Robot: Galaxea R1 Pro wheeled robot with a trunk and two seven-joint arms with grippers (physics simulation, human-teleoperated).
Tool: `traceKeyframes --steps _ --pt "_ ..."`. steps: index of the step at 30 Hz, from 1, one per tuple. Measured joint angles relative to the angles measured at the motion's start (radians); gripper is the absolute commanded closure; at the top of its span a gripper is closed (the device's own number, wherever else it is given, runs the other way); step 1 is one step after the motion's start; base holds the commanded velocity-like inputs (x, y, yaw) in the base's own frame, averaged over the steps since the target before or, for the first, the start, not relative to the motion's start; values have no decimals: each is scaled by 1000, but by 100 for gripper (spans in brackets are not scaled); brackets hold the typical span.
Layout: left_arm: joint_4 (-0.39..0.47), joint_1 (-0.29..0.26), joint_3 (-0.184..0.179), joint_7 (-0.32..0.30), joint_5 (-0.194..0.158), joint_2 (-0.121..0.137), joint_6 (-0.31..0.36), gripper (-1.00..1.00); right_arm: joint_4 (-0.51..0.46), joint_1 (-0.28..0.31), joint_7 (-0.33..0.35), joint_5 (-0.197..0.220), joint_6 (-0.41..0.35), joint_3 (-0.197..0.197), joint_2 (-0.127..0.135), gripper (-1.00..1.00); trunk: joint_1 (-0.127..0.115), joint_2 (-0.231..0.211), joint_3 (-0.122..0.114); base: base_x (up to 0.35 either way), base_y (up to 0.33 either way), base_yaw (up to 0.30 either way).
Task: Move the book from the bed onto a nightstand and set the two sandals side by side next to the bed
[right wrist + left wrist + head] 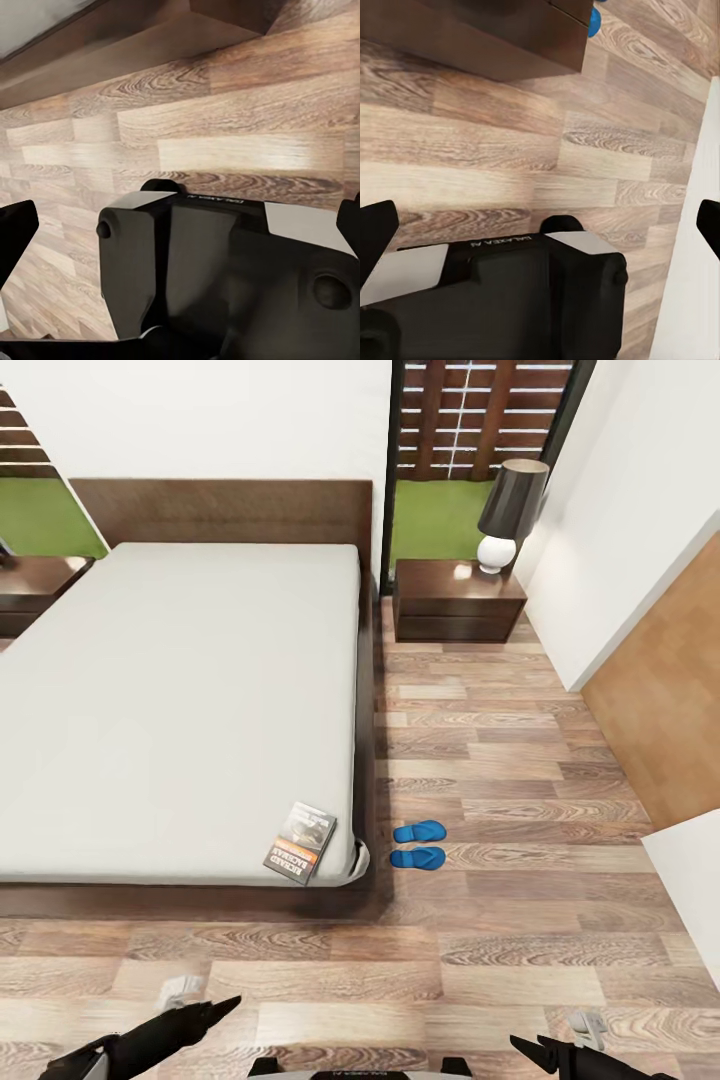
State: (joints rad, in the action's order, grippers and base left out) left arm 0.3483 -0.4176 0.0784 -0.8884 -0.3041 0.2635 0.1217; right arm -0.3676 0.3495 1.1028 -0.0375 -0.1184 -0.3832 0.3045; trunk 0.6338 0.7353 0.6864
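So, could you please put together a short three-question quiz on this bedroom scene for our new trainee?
1. True or false: the book lies on the mattress near the bed's foot corner.
2. Where are the two sandals? A) on the bed B) on the floor side by side beside the bed C) on the nightstand
3. Fill in: the lamp stands on the ____.

Key: 1 true; 2 B; 3 nightstand.
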Motion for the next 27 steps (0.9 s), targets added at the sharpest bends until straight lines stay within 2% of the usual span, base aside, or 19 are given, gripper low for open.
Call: traceKeyframes --steps 2,4,5,7,9,10,11,13,23,25,27 --pt "-28 0 0 -5 6 5 -24 -100 0 0 0 0 0 0 0 -100 0 0 0 0 0 0" --pt "-73 1 -1 -3 7 26 -42 -100 0 0 0 0 0 0 0 -100 0 0 0 0 0 0" --pt "-123 1 1 12 -2 45 -86 -100 0 0 0 0 0 0 0 -100 0 0 0 0 0 0" --pt "-140 1 11 35 -12 50 -125 -100 0 0 0 0 0 0 0 -100 0 0 0 0 0 0" --pt "-152 1 26 104 -21 34 -195 -100 0 0 0 0 0 0 0 -100 0 0 0 0 0 0" --pt "-153 1 27 115 -22 26 -204 -100 0 0 0 0 0 0 0 -100 0 0 0 0 0 0" --pt "-156 1 28 142 -22 6 -221 -100 0 0 0 0 0 0 0 -100 0 0 0 0 0 0" --pt "-157 1 30 173 -22 -12 -232 -100 0 0 0 1 0 -1 0 -100 0 0 0 0 0 0" --pt "-179 1 32 199 -22 -24 -239 -100 -1 0 -4 1 0 -3 0 -100 0 0 0 0 0 0" --pt "-181 1 32 200 -22 -25 -239 -100 -3 0 -48 2 0 -6 0 -100 0 0 0 0 0 0" --pt "-182 1 32 200 -22 -28 -240 -100 -8 0 -161 4 0 -10 0 -100 0 0 0 0 0 0"
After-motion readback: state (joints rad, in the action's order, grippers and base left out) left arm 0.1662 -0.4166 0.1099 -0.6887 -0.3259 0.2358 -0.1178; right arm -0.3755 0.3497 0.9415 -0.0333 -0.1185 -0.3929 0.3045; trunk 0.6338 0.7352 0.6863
